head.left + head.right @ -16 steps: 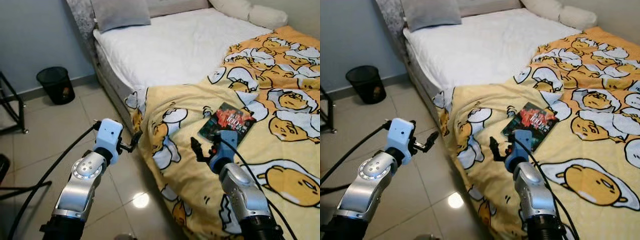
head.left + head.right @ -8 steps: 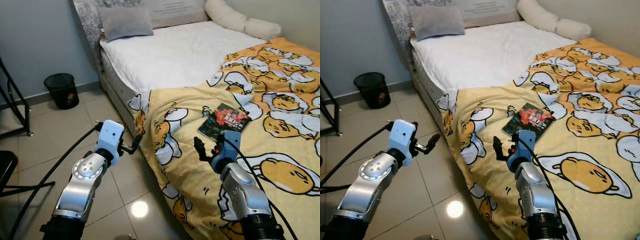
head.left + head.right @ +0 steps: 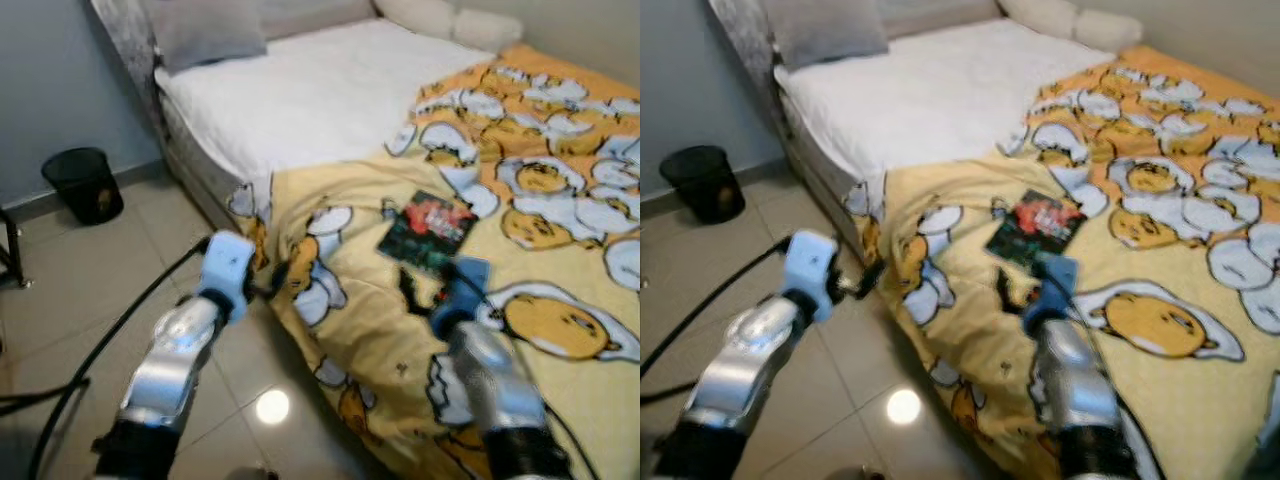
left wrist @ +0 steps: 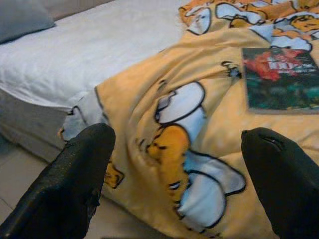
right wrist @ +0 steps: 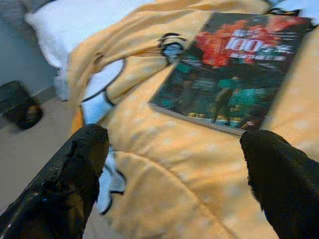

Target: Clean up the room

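1. Against the frames from half a second and a second ago, the whole head view has shifted and blurred, so the camera has moved; the book [image 3: 428,229] lies on the same patch of blanket [image 3: 350,330], and the right gripper [image 3: 425,293] now sits a little closer beneath it.
2. The book is a dark paperback with a red and green cover, lying flat and face up on the yellow egg-print blanket, near the blanket's edge by the white sheet [image 3: 300,90].
3. The right gripper hovers over the blanket just beside the book's near edge, the book at about 12 o'clock from it. In the right wrist view its two black fingers [image 5: 75,174] stand wide apart with nothing between them, and the book [image 5: 234,69] lies ahead, untouched.
4. The left gripper [image 3: 278,283] is held out by the blanket's hanging edge, above the tiled floor [image 3: 80,290]; the book lies at roughly 2 o'clock from it. Its fingers [image 4: 75,184] are also spread wide and hold nothing.
5. A grey pillow [image 3: 200,30] rests at the head of the bed, at about 11 o'clock from the book.
6. A black mesh bin [image 3: 83,184] stands on the floor by the wall, well apart from the bed, at about 9 o'clock from the book.
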`<state>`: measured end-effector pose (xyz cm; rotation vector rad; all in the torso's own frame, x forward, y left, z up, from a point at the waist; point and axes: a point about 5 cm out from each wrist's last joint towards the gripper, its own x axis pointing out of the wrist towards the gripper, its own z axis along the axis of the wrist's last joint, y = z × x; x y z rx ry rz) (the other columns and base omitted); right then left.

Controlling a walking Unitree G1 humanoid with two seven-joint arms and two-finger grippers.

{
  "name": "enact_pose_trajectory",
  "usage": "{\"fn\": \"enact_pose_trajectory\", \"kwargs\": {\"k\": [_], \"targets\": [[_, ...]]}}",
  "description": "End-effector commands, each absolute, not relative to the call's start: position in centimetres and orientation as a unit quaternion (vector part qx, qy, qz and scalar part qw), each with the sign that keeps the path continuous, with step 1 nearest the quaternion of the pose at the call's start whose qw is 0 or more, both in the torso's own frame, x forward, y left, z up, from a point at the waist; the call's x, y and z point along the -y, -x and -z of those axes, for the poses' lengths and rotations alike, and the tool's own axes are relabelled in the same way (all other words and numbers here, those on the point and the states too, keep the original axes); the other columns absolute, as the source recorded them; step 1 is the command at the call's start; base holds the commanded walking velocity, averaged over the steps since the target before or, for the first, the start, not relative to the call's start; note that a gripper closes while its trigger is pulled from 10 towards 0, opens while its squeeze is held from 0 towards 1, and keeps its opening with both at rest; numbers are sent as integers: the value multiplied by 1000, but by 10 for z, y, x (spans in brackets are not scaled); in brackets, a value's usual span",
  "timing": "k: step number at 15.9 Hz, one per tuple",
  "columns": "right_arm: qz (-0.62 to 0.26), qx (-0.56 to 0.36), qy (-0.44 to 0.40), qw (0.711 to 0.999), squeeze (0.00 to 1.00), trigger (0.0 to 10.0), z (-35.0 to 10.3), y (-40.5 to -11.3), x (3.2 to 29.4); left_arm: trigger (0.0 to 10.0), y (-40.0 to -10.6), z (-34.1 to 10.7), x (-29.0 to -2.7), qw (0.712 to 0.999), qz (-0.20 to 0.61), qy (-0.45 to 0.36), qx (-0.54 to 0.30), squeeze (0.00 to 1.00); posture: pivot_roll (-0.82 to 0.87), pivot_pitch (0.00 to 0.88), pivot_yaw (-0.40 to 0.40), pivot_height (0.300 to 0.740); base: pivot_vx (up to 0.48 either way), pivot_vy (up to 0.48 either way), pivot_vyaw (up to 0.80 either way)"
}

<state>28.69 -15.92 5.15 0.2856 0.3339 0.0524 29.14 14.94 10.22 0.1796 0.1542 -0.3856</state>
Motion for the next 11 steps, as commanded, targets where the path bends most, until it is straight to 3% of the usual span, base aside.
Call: {"fn": "enact_pose_trajectory", "kwargs": {"k": [1, 5, 8, 11], "targets": [[-41, -151, -151, 976, 0, 10000, -58, -290, 146, 10000, -291, -98, -160, 976, 173, -98, -88, 0, 50, 0, 10, 740, 0, 461, 0], [-37, -150, -158, 975, 0, 10000, -58, -290, 144, 10000, -291, -97, -160, 976, 174, -100, -89, 0, 47, 0, 14, 740, 0, 458, -800], [-35, -150, -162, 975, 0, 10000, -58, -290, 143, 10000, -293, -97, -160, 976, 174, -100, -89, 0, 46, 0, 14, 740, 0, 454, 0], [-32, -152, -164, 974, 0, 10000, -56, -289, 143, 10000, -293, -97, -160, 978, 168, -85, -86, 0, 48, 0, 13, 740, 0, 81, 0]]}}
